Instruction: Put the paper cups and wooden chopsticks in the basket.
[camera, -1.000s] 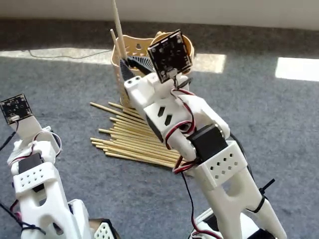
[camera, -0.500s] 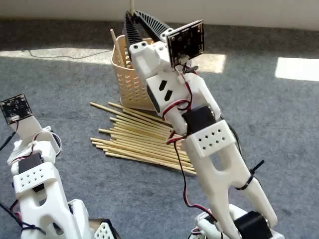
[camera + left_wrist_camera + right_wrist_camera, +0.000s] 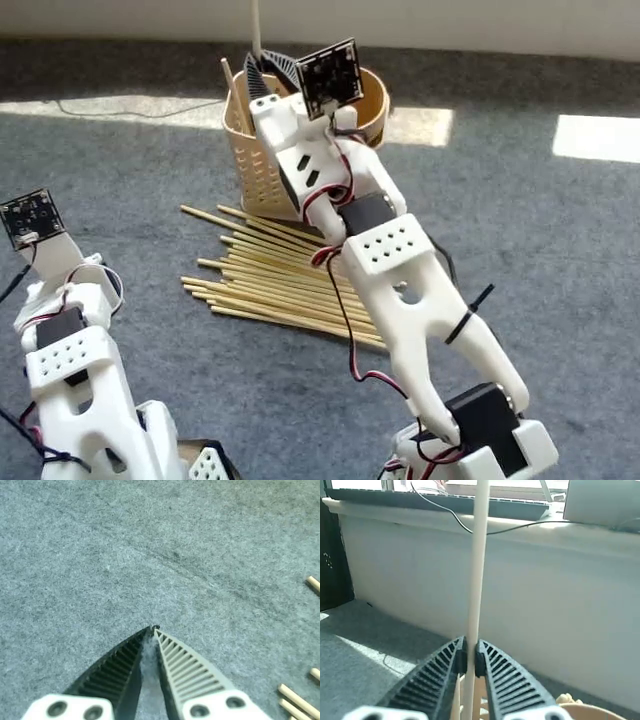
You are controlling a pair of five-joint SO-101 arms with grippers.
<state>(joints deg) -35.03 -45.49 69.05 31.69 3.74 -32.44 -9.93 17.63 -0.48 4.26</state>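
Right tool (image 3: 470, 662) is clamping 1 chopstick (image 3: 479, 555) upright over the basket (image 3: 250, 170); many loose chopsticks (image 3: 280, 285) are lying outside; left tool (image 3: 152, 635) is resting closed, empty.

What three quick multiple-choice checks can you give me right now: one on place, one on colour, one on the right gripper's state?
1. Where does the pile of loose wooden chopsticks lie?
A. Inside a paper cup
B. On the grey carpet beside the perforated plastic basket
C. On a wooden tray

2. What colour is the perforated plastic basket?
A. Cream
B. Blue
C. Black

3. How is the right gripper?
A. Wide open
B. Shut on nothing
C. Shut on one upright pale wooden chopstick

Answers:
1 B: the high view shows the sticks fanned out on the carpet next to the basket.
2 A: its holed walls are cream.
3 C: the right wrist view shows both fingers clamped on the stick.
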